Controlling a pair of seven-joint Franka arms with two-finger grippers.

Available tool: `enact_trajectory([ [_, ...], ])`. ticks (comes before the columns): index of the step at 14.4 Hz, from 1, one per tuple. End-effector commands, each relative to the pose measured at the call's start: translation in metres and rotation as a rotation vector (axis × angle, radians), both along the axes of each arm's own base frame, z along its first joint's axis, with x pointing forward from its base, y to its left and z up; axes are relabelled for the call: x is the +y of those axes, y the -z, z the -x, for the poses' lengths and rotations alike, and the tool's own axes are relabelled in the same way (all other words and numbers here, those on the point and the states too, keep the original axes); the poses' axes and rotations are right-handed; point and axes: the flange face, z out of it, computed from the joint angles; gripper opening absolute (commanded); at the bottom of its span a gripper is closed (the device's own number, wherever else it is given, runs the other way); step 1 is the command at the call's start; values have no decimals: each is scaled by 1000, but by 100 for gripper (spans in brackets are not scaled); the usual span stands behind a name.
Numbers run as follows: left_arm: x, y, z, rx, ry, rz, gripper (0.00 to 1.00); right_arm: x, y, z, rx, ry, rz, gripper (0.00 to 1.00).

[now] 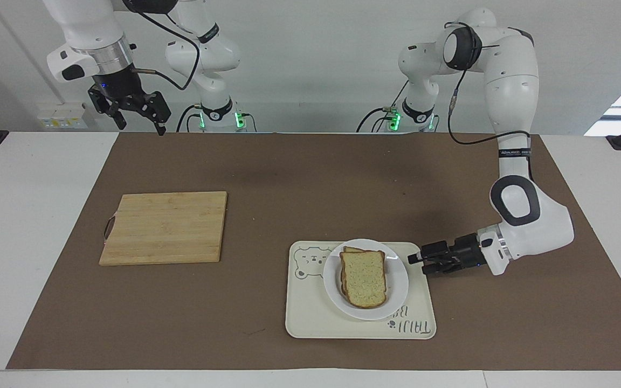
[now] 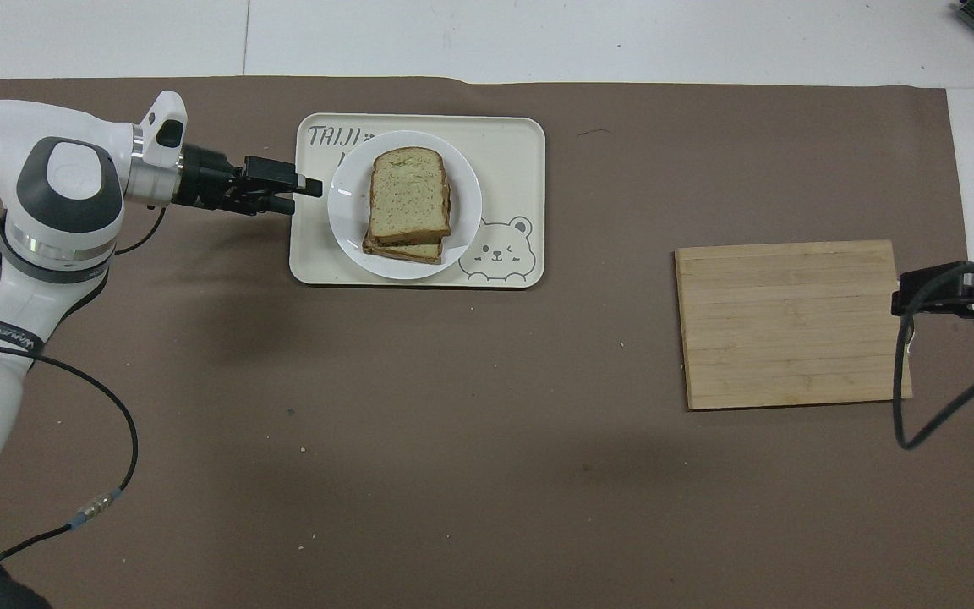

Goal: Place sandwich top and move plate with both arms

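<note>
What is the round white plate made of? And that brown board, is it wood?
The plate looks like glazed ceramic or hard plastic: smooth, white, slightly shiny; which one cannot be told. The board looks like bamboo or wood: tan, matte, with long glued strips showing. The tray under the plate looks like cream plastic with a printed bear.

white plate (image 1: 397,291), brown mat (image 1: 310,178), speckled bread (image 1: 363,277)

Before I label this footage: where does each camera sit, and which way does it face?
Facing view: high across the table, facing the robots; left arm shows whole, right arm cut off at the top, left end effector beside the plate.
Overhead view: above the robots' end, looking steeply down; left arm, right end effector at the edge.
Shared: plate, tray, cutting board.
</note>
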Motion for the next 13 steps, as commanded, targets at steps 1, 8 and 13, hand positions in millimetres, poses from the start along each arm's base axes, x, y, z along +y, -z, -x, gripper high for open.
enact_trajectory([
  [1, 8, -48, 11, 15, -18, -127, 100, -4, -2, -2, 8, -13, -1, 100],
  [8, 21, -126, 33, -30, 3, -477, 100, -4, -2, -2, 8, -13, -1, 100],
  [13, 48, -168, 49, -75, 37, -742, 100, -4, -2, -2, 8, -13, -1, 100],
])
